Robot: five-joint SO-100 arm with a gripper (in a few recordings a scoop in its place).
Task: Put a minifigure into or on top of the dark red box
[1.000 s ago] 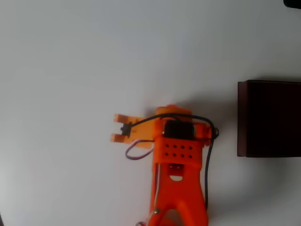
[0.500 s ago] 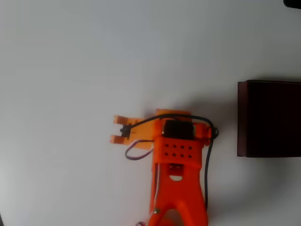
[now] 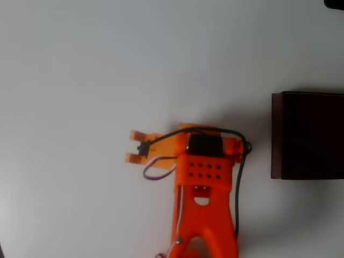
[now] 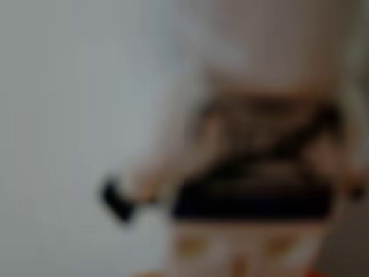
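Overhead view: orange plastic arm (image 3: 203,215) reaches up from the tabletop's (image 3: 80,64) bottom edge, wrist bent so the gripper (image 3: 130,146) points straight down, near mid-tabletop. Its two stubby orange fingers (image 3: 135,135) sit a narrow gap apart; most likely something held between them. Dark red box (image 3: 309,135), square w/ near-black inside, sits at the right edge, well apart from the gripper, on the arm's right side. Black cable (image 3: 239,172) loops over the wrist. Wrist view too blurred to read.
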